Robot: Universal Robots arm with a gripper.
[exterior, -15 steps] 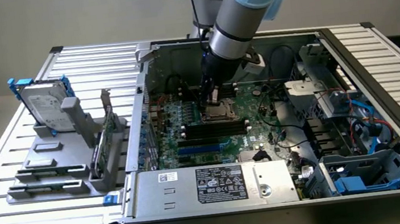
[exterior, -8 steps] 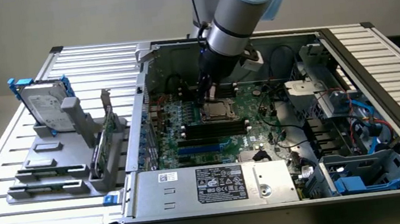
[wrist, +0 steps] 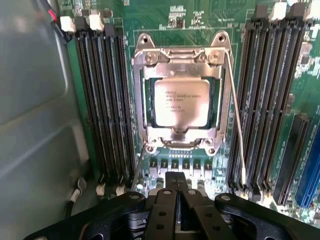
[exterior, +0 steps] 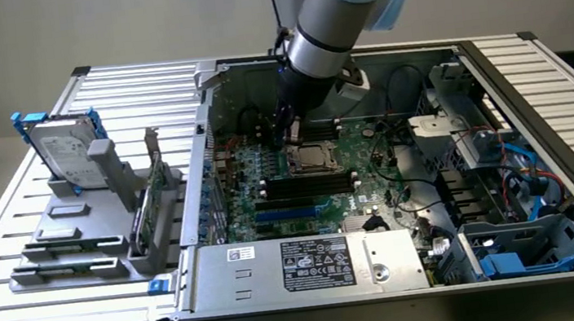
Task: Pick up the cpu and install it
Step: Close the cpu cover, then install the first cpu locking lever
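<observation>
The cpu [wrist: 181,102], a flat silver-grey square chip with printed text, lies inside the metal-framed socket [wrist: 140,107] on the green motherboard; it also shows under the arm [exterior: 312,156] in the exterior view. My gripper [wrist: 177,192] hovers just off the socket's edge, its black fingers [wrist: 162,210] pressed together with nothing between them. In the exterior view the gripper [exterior: 292,133] hangs inside the open computer case, just beside the socket and close to the board.
Black memory slots [wrist: 107,100] flank the socket on both sides, and a thin wire lever [wrist: 236,120] runs along one side. A grey case wall [wrist: 35,115] stands close by. Outside the case, a hard drive with blue bracket [exterior: 69,154] stands in a grey rack.
</observation>
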